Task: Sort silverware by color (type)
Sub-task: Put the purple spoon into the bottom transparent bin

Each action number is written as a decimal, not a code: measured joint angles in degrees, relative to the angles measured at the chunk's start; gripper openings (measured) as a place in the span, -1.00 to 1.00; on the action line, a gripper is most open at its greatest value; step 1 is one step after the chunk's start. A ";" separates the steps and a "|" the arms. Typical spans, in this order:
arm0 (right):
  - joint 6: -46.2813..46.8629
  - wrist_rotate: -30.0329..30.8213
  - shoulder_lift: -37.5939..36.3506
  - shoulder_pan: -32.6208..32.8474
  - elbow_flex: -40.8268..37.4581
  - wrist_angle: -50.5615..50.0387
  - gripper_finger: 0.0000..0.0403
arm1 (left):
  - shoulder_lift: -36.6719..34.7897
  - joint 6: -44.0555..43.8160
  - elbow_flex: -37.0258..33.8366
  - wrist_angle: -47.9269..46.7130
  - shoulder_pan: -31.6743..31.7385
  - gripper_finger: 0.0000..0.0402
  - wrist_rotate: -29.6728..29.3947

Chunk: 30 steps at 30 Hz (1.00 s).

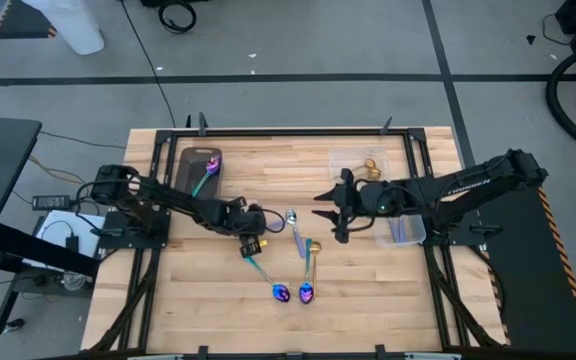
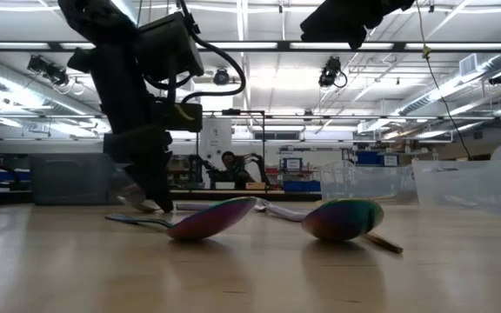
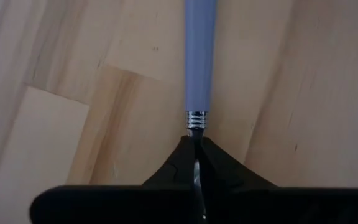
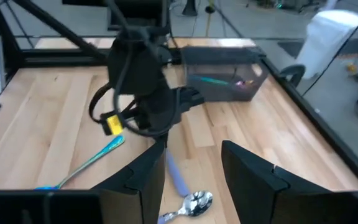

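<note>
A spoon with a silver bowl (image 4: pixel 196 202) and a pale blue handle (image 3: pixel 199 56) lies mid-table (image 1: pixel 291 216). My left gripper (image 1: pixel 264 228) is shut on the neck of another blue-handled utensil. My right gripper (image 1: pixel 328 215) hovers open just right of the bowl, its fingers (image 4: pixel 142 171) well above the spoon. Two iridescent spoons (image 1: pixel 281 292) (image 1: pixel 306 293) with teal handles lie on the wood nearer the near edge, bowls (image 2: pixel 211 219) (image 2: pixel 342 217) down. Another iridescent spoon (image 1: pixel 205 176) lies in the dark tray (image 1: pixel 186 160). My left gripper pinches the thin silver neck (image 3: pixel 196 129) just beyond the ringed collar at the head end of the blue handle, between its two fingertips (image 3: pixel 179 155). The fingers come from above, pointing down, in line with the handle. The handle runs away from them, low over the wood.
Two clear containers stand on the table's right side, one at the far right (image 1: pixel 353 160) with a gold spoon (image 1: pixel 371 166) in it, one nearer (image 1: pixel 408 235) under my right arm. Black frame rails run along the table's edges. Bare wood shows along the near edge.
</note>
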 joint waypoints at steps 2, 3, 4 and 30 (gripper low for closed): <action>0.06 2.05 0.00 0.79 0.00 0.29 -0.18 | -0.53 1.21 -0.13 -0.43 -0.70 -0.93 -1.50; 0.37 2.74 0.00 1.06 0.00 0.22 -0.18 | -0.90 1.78 -0.21 -1.05 -1.12 -0.93 -2.11; 0.66 3.37 0.01 1.25 0.00 0.15 -0.18 | -1.31 2.36 -0.29 -1.66 -1.53 -0.93 -2.94; 15.60 5.50 13.88 1.55 10.77 -15.16 -0.19 | -3.83 23.87 -0.17 14.29 -8.03 -0.96 -27.46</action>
